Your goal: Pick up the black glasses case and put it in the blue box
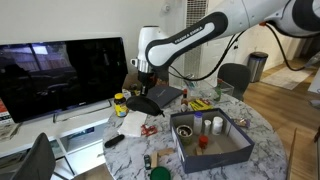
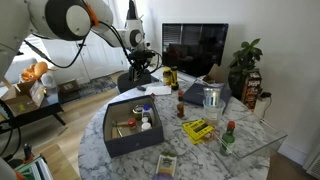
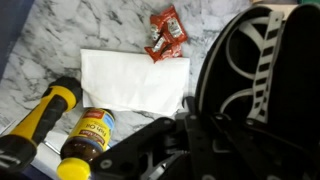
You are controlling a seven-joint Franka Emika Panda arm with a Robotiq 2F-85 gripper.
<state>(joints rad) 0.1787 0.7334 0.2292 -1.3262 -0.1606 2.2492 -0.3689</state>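
Note:
The black glasses case, matte black with white markings, fills the right of the wrist view and sits between my gripper's fingers. In both exterior views the gripper is shut on the case and holds it well above the marble table, near its far edge. The blue box stands open-topped on the table, apart from the gripper, with several small items inside.
Below the gripper lie a white napkin, red packets, a yellow-handled tool and a yellow-labelled bottle. A dark slab lies near a glass. A black remote lies near the table edge. A TV stands behind.

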